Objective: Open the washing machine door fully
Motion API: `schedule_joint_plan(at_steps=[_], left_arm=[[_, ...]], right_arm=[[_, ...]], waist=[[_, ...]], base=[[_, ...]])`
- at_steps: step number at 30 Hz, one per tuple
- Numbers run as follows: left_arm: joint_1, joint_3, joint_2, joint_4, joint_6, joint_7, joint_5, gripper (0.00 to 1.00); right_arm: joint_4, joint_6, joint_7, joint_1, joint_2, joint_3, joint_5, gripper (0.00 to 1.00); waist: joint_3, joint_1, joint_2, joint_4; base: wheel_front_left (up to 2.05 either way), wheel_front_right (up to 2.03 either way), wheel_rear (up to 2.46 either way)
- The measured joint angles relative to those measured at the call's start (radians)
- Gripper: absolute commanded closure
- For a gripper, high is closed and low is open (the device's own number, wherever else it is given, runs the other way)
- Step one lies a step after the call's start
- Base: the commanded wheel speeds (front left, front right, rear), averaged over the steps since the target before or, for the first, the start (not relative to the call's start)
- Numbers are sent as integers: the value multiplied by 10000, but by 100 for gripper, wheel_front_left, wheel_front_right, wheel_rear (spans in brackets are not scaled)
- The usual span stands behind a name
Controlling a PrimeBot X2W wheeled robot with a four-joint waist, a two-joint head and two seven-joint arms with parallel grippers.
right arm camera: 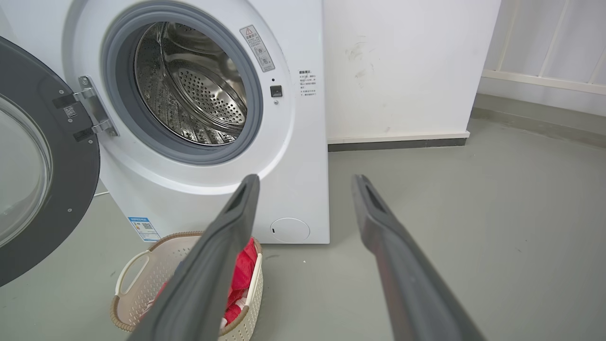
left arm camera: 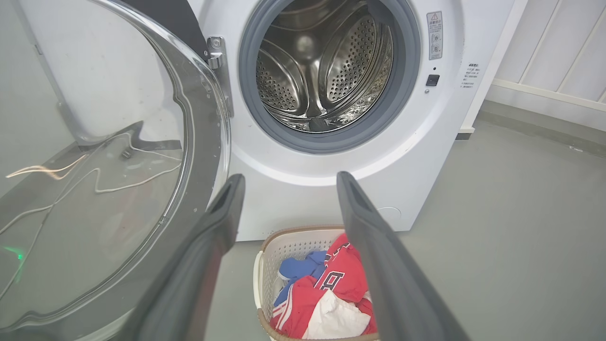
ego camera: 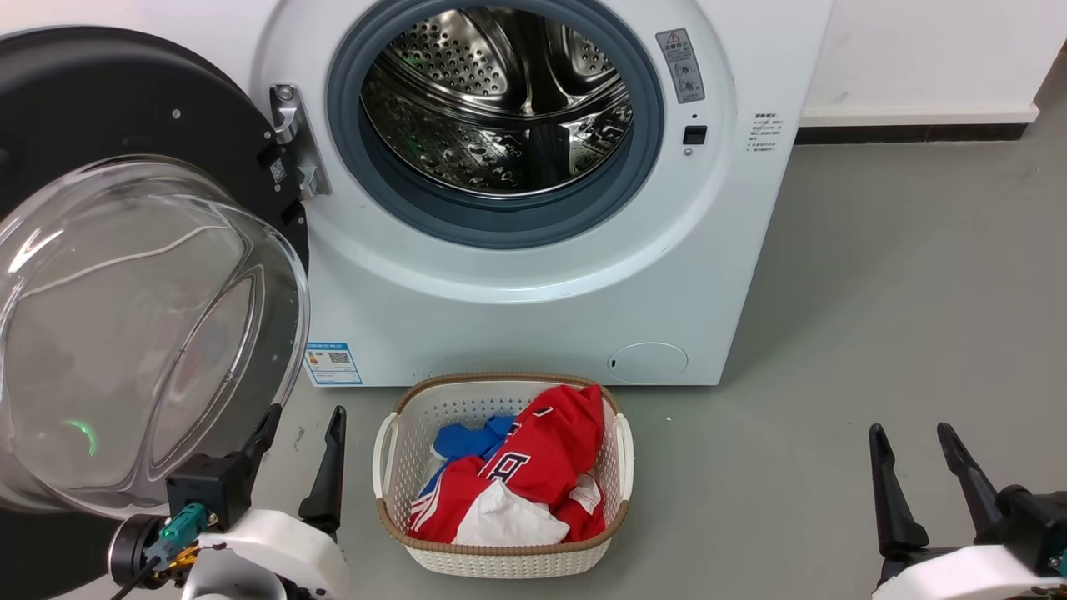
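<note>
The white washing machine (ego camera: 533, 300) takes up the upper middle of the head view, its steel drum (ego camera: 500, 108) fully exposed inside the grey-blue rubber ring (ego camera: 646, 125). The washing machine door (ego camera: 125, 92) hangs on its hinge (ego camera: 293, 137) at 9 o'clock from the drum opening. It is swung wide to the left, and its inner face and the clear glass bowl window (ego camera: 125, 333) bulge toward the camera.

At 6 o'clock from the drum, a white laundry basket (ego camera: 500, 550) sits on the grey floor just in front of the machine, holding a red jersey (ego camera: 550, 450) and some blue cloth.

The left gripper (ego camera: 303, 415) shows at 7 o'clock in the head view. Its 2 dark fingers are spread and hold nothing, just beside the lower edge of the glass bowl – whether a finger touches it cannot be told. The right gripper (ego camera: 910, 432) sits at 5 o'clock, likewise spread and empty, well apart from the machine.

As I judge it, the task is nearly or wholly done – the door stands clear of the opening. Whether the hinge allows more swing cannot be told. At most, a last outward nudge from the left gripper remains.
</note>
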Motion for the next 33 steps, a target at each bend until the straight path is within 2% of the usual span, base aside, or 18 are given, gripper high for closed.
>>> schedule_joint_plan(at_steps=[2,3,7,17,18,33], left_arm=[[0,-27,6,-15,36,0,4,0],[10,-36,-8,0,44,0,0,100],[253,-84,-259,221,-19,67,-240,100],[250,506,-681,380,-364,408,-1712,100],[239,662,-792,439,-458,502,-2128,100],[146,1417,-1352,685,-909,941,-3973,100]], right_arm=[[-12,0,25,1,-2,0,-2,0],[6,0,23,11,2,0,2,100],[295,0,29,157,12,38,265,100],[683,0,203,-88,-13,82,2328,100],[786,-2,217,-179,-25,98,2895,100],[1285,-2,441,-594,-96,138,5428,100]], waist=[[6,0,0,20],[6,0,0,29],[11,1,0,33],[37,0,0,36],[44,0,0,37],[80,1,0,45]], base=[[0,0,0],[0,0,0],[0,0,0],[0,0,0],[0,0,0],[0,0,0]])
